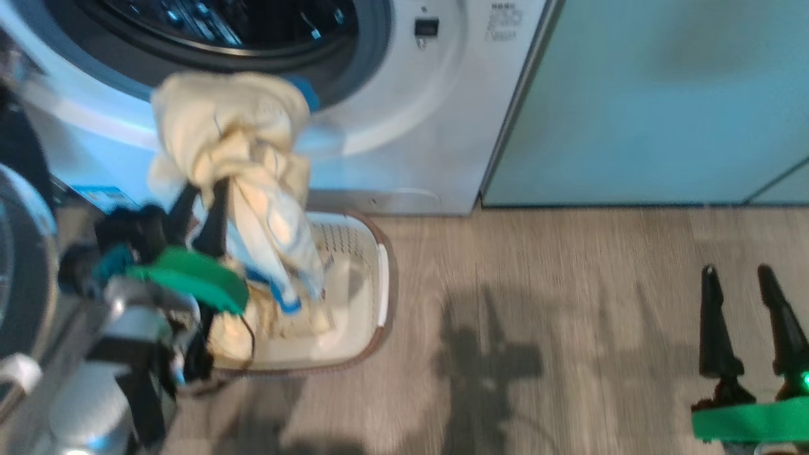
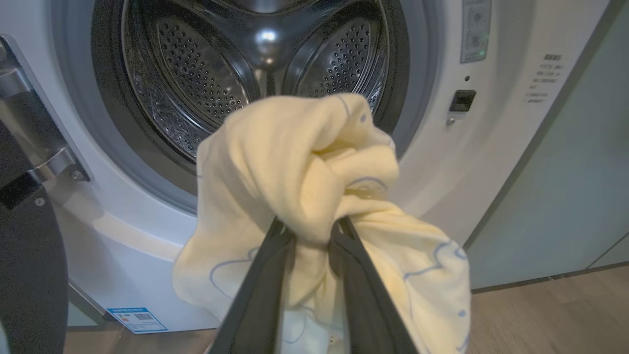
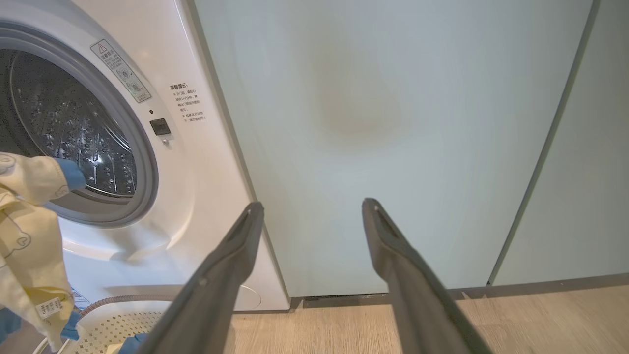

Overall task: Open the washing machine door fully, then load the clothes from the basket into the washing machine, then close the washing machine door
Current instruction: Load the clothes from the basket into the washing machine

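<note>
My left gripper [image 1: 201,189] is shut on a bunched pale yellow garment of the clothes [image 1: 234,133], held up in front of the washing machine [image 1: 430,114] just below its open drum mouth. In the left wrist view the dark fingers [image 2: 265,275] pinch that cloth [image 2: 304,167] before the steel drum [image 2: 255,64]. The garment's tail hangs into the cream basket [image 1: 379,278] on the floor, where more cloth lies. The washing machine door [image 1: 19,265] stands swung open at the far left. My right gripper [image 1: 749,278] hangs open and empty over the floor at the lower right, its fingers [image 3: 231,255] spread wide.
Pale green cabinet panels [image 1: 663,101] stand right of the machine. Wooden floor [image 1: 556,316] stretches between the basket and my right gripper. The door's hinge bracket [image 2: 44,157] juts out at the left of the drum opening.
</note>
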